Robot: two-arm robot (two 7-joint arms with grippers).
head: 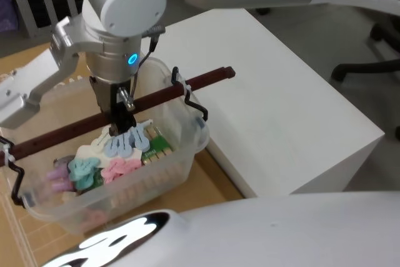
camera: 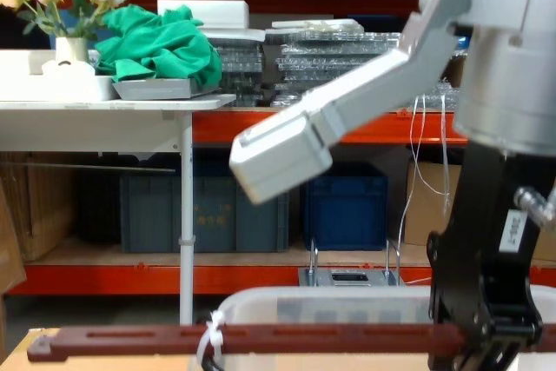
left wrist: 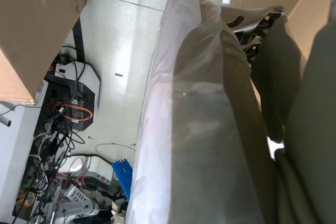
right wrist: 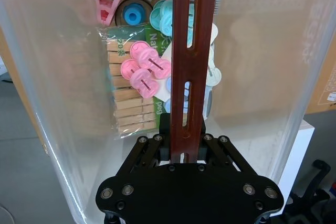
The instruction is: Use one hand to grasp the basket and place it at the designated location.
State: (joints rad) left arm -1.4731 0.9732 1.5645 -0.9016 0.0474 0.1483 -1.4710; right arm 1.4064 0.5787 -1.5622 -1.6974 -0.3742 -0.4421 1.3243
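The basket [head: 170,166] is a clear plastic tub with a reddish-brown wooden bar handle [head: 62,134] tied on by white zip ties. It sits on a cardboard surface, with pastel pegs [head: 119,153] and a pack of wooden clothespins [right wrist: 128,106] inside. My right gripper [head: 122,124] comes straight down under its silver wrist with the blue ring light. It is shut on the middle of the handle. In the right wrist view the black fingers [right wrist: 182,129] clamp the slotted bar [right wrist: 193,35]. In the chest view the gripper [camera: 486,336] holds the bar [camera: 304,336] above the tub rim [camera: 347,303].
A white block-shaped table [head: 281,110] stands right beside the basket. Cardboard [head: 215,182] lies under the tub. Shelving with dark blue crates [camera: 347,202] and a white table [camera: 104,110] stands farther back. The left wrist view shows floor, cables [left wrist: 63,129] and a plastic-wrapped arm.
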